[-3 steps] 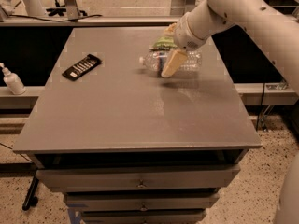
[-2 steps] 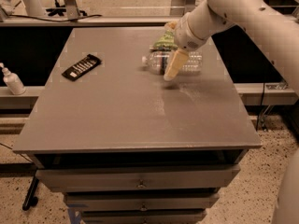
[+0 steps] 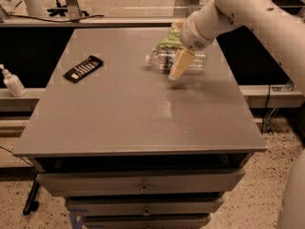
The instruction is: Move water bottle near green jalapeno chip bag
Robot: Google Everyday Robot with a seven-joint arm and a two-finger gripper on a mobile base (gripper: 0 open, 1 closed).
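The water bottle (image 3: 195, 62) is lying just behind the hand (image 3: 177, 69), beside the green jalapeno chip bag (image 3: 169, 42). The task is looking nearly finished. Whether the hand is gripping it, one cannot tell.

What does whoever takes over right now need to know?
Gripper: down toward the back of the table, right of centre, across the middle of the bottle; grip unclear.
Bottle: on its side, cap pointing left, just in front of the chip bag, close or touching.
Done: the bottle looks already near the bag.
Left: probably just lift the arm clear without rolling the bottle.
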